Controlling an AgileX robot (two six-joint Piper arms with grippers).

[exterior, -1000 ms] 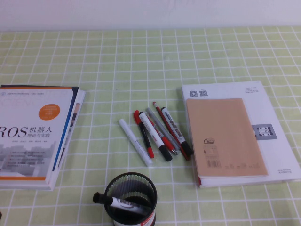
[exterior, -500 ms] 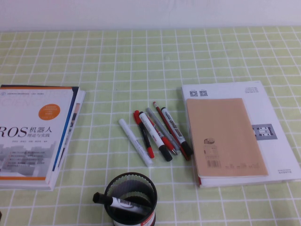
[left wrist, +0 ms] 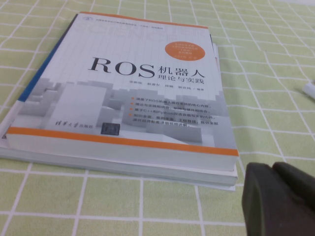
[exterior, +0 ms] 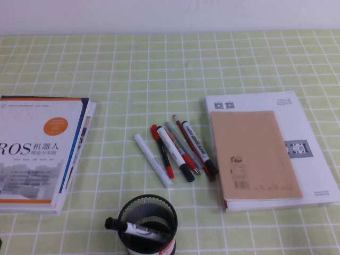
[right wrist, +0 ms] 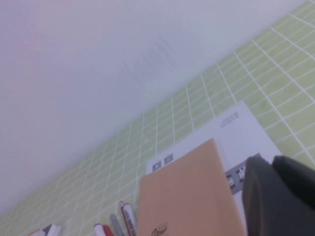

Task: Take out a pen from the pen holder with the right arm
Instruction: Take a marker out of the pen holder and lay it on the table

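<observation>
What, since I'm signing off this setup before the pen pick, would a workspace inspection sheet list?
Surface: green checked tablecloth, lying flat.
Job's things: black mesh pen holder upright at the near edge; one black-capped marker leaning inside, cap past the rim toward the robot's left.
Clutter: loose pens and markers clustered beyond the holder; ROS textbook on the left; tan notebook lying on a white book on the right.
End effectors: left end effector by the ROS textbook's near corner; right end effector shut, nothing seen in it, by the white book.
Cables: nothing seen.
Surroundings: plain white wall behind the table.
</observation>
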